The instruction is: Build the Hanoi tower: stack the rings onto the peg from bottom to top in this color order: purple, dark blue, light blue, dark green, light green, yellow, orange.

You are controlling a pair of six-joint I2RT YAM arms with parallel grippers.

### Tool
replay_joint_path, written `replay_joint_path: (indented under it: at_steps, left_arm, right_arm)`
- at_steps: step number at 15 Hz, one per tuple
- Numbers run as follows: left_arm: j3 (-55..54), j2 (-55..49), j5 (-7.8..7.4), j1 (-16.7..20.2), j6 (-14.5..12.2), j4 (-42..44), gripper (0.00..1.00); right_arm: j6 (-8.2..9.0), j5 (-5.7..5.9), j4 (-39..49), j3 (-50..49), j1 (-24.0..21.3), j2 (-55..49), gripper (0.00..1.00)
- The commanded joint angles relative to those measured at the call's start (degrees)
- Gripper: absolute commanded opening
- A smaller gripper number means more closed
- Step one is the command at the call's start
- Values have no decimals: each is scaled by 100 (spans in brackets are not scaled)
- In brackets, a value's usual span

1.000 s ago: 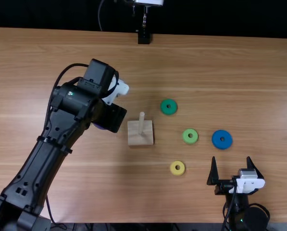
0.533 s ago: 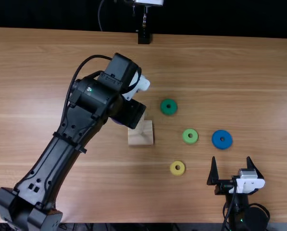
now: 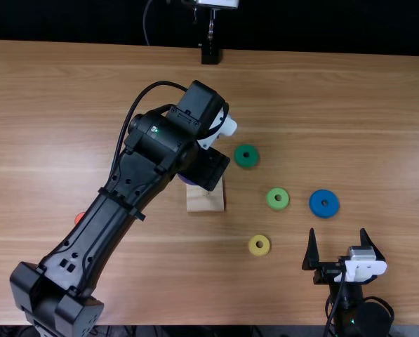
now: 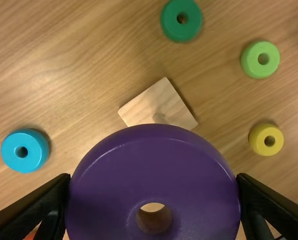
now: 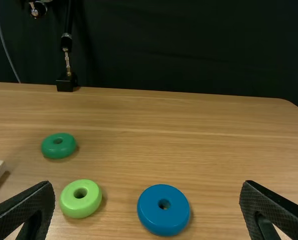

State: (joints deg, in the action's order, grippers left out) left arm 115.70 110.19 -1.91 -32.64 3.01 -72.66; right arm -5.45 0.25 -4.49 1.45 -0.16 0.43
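Purple ring [image 4: 153, 167] clamped in left jaws [image 3: 208, 168], right jaws [image 3: 337, 230] spread pretty wide by the bench [image 3: 195, 305]'s near edge.

The surface [image 3: 321, 98] is light brown, streaked with darker, wavy wood grain. The peg base [image 3: 205, 201] is paler wood with faint grain, and the peg [image 4: 159, 119] is a similar tan. One ring [image 4: 109, 175] is a plain, deep purple. The others are solid colours too — dark green [image 3: 246, 161], light green [image 3: 277, 205], dark blue [image 3: 324, 210], light blue [image 4: 34, 160], yellow [image 3: 259, 250] and red-orange [image 3: 78, 218]. The left end effector [image 3: 204, 168] and right end effector [image 3: 337, 232] are black — finely crosshatched on the right one's fingers [image 5: 26, 202] — with white parts behind. The backdrop [image 5: 188, 45] is near-black green.
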Motion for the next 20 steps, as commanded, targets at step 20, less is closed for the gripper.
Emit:
replay_joint_path:
  at_steps: [20]
  left_arm:
    - [708,679,-30,-278,58,52,0]
  right_arm:
    - [7,70,-53,-40,-71,-43,100]
